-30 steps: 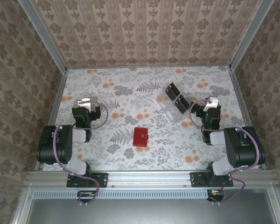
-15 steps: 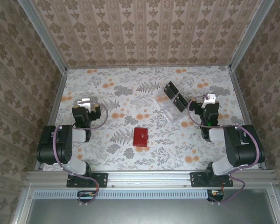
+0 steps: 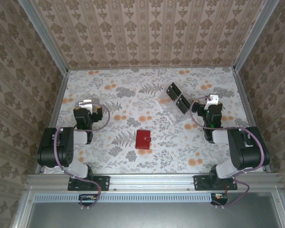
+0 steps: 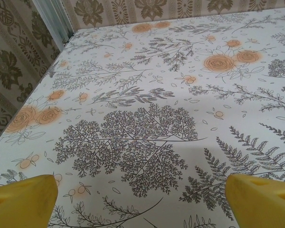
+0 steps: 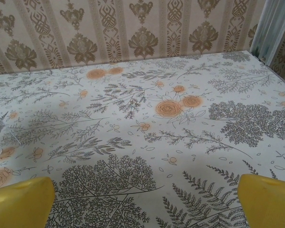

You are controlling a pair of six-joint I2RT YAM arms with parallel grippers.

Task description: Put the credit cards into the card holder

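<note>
The red card holder (image 3: 143, 139) lies shut flat on the floral table, midway between the two arms. Dark credit cards (image 3: 178, 98) stand slanted in a clear plastic tray (image 3: 173, 112) at the back right. My right gripper (image 3: 212, 100) is just right of the tray, open, with nothing between its yellow fingertips (image 5: 20, 203). My left gripper (image 3: 85, 103) is far left of the holder, open and empty, its yellow fingertips (image 4: 22, 199) wide apart over bare tablecloth. In both wrist views the left gripper (image 4: 142, 204) and right gripper (image 5: 145, 202) face only the patterned cloth.
Wallpapered walls and aluminium posts (image 3: 57, 52) close in the table on three sides. A metal rail (image 3: 152, 180) runs along the near edge by the arm bases. Open cloth lies between the holder and the tray.
My right gripper has barely moved. The left gripper has not moved. The holder has not moved; the cards have shifted slightly back and left.
</note>
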